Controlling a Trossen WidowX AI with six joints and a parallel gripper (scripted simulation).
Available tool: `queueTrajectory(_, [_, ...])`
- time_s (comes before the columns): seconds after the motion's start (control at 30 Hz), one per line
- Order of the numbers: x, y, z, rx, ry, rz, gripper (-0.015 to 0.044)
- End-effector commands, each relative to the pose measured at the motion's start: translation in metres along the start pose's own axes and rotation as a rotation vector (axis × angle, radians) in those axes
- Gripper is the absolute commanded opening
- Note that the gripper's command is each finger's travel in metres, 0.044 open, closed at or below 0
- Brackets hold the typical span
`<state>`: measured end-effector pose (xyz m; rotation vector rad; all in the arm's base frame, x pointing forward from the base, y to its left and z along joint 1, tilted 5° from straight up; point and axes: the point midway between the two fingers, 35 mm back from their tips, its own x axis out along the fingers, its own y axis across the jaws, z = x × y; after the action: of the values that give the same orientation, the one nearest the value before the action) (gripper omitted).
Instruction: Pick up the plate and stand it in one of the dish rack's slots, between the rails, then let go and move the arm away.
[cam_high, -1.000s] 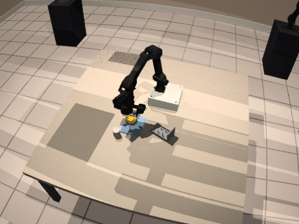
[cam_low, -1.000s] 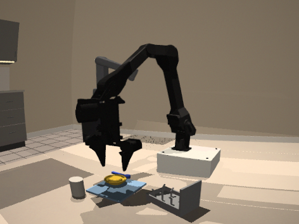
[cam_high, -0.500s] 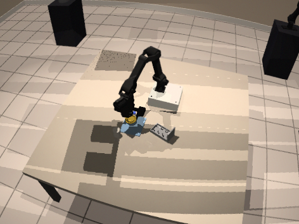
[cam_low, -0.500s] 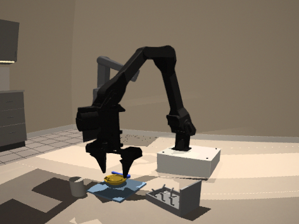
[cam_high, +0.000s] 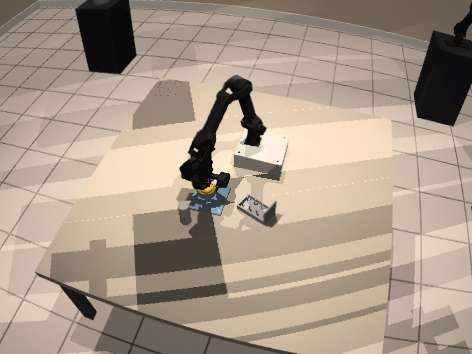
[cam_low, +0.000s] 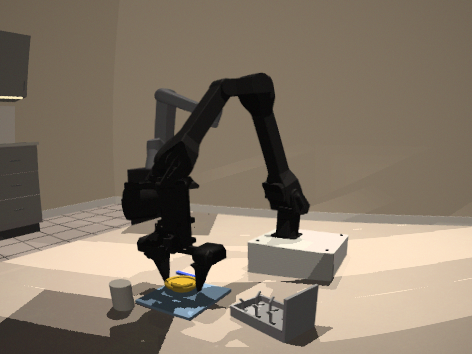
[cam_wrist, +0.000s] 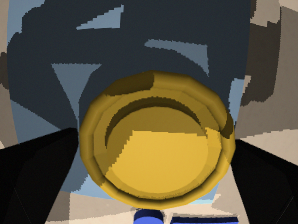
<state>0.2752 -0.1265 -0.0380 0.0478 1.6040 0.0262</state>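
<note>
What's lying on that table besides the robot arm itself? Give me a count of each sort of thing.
Plate, yellow: 1
Mat, blue: 1
Spoon-like utensil, blue: 1
Cup, pale: 1
Dish rack, grey: 1
Total: 5

Plate (cam_low: 181, 284) lying on mat (cam_low: 186, 302) on counter (cam_low: 400, 310); cup (cam_low: 120, 294) sitting left of mat, dish rack (cam_low: 275, 310) sitting right; open hand (cam_low: 182, 280) straddling plate.
</note>
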Motion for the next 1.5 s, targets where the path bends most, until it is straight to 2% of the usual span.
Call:
queueTrajectory(0.0, [0.002,-0.001,0.0,0.0,0.0,-0.006,0.04])
queueTrajectory(0.2, [0.002,-0.001,0.0,0.0,0.0,-0.006,0.04])
queueTrajectory(0.53, [0.002,-0.001,0.0,0.0,0.0,-0.006,0.0333])
queueTrajectory(0.7, [-0.005,-0.001,0.002,0.002,-0.001,-0.006,0.0202])
queueTrajectory(0.97, [-0.045,-0.005,0.011,0.01,-0.004,-0.006,0.0])
queueTrajectory(1.47, [-0.119,-0.007,0.016,0.004,-0.003,-0.007,0.0])
